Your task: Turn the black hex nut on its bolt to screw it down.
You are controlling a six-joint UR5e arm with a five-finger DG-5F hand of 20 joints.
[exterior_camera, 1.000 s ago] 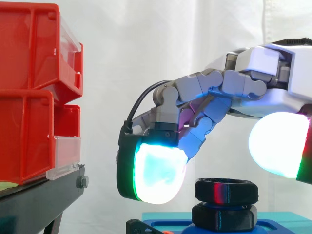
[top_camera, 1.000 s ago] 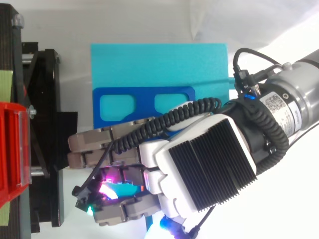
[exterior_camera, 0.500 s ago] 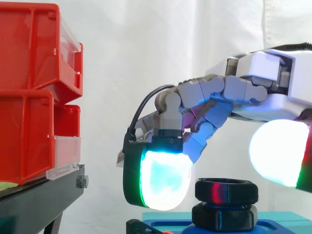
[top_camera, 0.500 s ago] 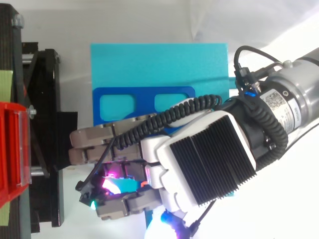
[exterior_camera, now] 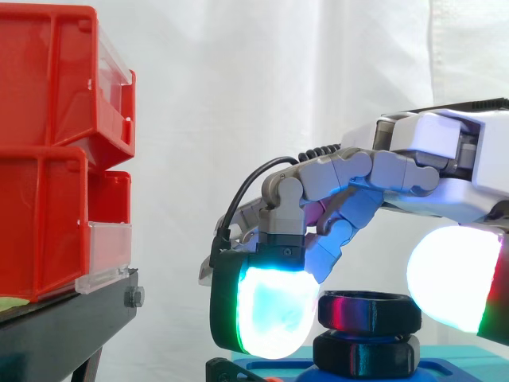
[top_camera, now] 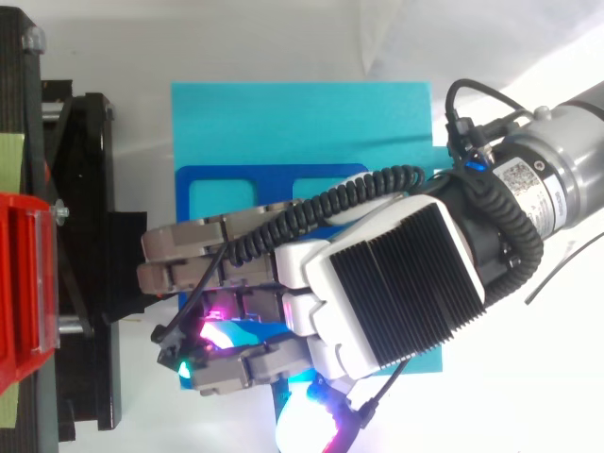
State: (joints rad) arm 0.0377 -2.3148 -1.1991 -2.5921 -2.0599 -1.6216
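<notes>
Lowered since a second ago, the hand [exterior_camera: 429, 159] is arching over the black hex nut [exterior_camera: 370, 310], reaching down to its level on both sides; whether it is gripping the nut I cannot tell. The nut is sitting atop a second black hex piece [exterior_camera: 366, 354] on a blue plate [top_camera: 278, 175] over a teal pad [top_camera: 302, 123]. Farther off, red bins [exterior_camera: 48, 159] are standing on a black stand [exterior_camera: 56, 326] before the white curtain [exterior_camera: 238, 79].

Bright, even light, white curtain [exterior_camera: 238, 95] washed out, white tabletop [top_camera: 538, 396] glaring.
</notes>
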